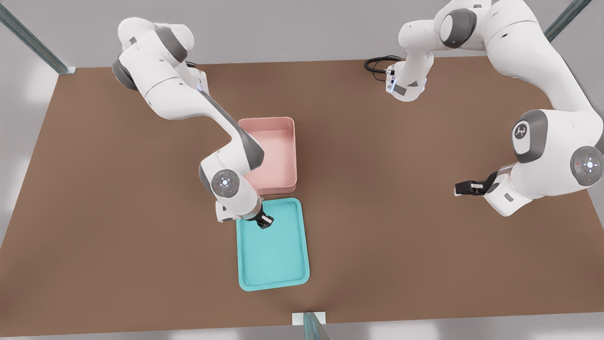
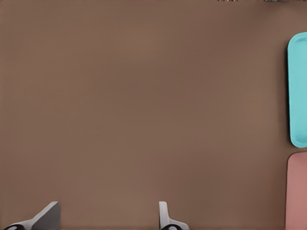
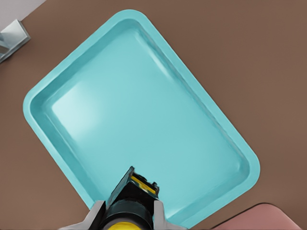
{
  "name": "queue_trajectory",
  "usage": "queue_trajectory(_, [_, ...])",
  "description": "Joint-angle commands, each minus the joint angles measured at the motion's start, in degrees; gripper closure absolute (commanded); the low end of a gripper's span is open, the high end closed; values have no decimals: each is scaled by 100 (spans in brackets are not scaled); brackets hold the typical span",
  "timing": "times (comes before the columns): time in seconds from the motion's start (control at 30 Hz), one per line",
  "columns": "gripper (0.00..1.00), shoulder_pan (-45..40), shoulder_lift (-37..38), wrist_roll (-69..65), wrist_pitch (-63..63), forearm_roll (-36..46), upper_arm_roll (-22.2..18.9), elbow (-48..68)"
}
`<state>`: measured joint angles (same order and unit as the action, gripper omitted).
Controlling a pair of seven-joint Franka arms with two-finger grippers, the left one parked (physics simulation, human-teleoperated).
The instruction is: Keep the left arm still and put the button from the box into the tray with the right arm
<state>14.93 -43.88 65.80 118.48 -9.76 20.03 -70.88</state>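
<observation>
- The flat brown rectangular table (image 1: 424, 245) carries everything in the scene.
- The white jointed right arm with grey joint caps (image 1: 188, 101) reaches in from the far corner on the front view's left, its forearm crossing above the bin and its wrist hanging over the far end of the tray.
- The shallow turquoise rectangular tray with a low rim and rounded corners (image 1: 276, 264) lies on the table near the middle, just beside the bin and on the camera side of it; its floor is bare.
- The pale pink tall-walled rectangular plastic box (image 1: 278, 156) sits just beyond the tray, their short ends nearly touching; the part of its floor not hidden by the arm looks bare.
- The small black two-finger gripper (image 3: 130, 200) is above the tray's end nearest the box, its fingers closed narrowly around the button.
- The tiny dark blocky button with a round yellow cap (image 3: 125, 214) is pinched between the fingers, over the tray's floor; probably not touching it, though that is hard to judge.
</observation>
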Motion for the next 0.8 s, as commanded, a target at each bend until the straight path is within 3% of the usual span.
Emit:
queue_trajectory(0.0, [55, 142, -314, 513, -405, -280, -104, 399])
queue_trajectory(0.1, [55, 300, -850, 522, -352, -289, -227, 953])
queue_trajectory(0.13, [55, 458, -982, 522, -352, -289, -464, 1093])
queue_trajectory(0.27, [53, 467, -1141, 513, -150, -280, -491, 1164])
queue_trajectory(0.3, [0, 467, -1141, 478, -159, -289, -482, 1164])
queue_trajectory(0.4, [0, 441, -992, 337, -255, -298, -473, 1155])
queue_trajectory(0.47, [0, 134, 36, -532, -2091, -219, -351, 1146])
queue_trajectory(0.5, [0, -585, 940, -1838, -2408, 289, -157, 648])
queue_trajectory(0.53, [0, -1254, 1696, -3691, -2391, 659, -323, -301])
queue_trajectory(0.57, [0, -1361, 2478, -5889, -2680, 783, -1393, -786])
queue_trajectory(0.6, [0, -1370, 3025, -6729, -3066, 801, -2116, -1042])
queue_trajectory(0.67, [0, -1571, 3139, -6685, -3613, 1214, -2117, -1340])
queue_trajectory(0.7, [0, -1563, 3720, -6694, -2980, 1205, -2091, -2316])
queue_trajectory(0.77, [0, -1510, 3597, -6624, -2910, 1205, -2038, -2185])
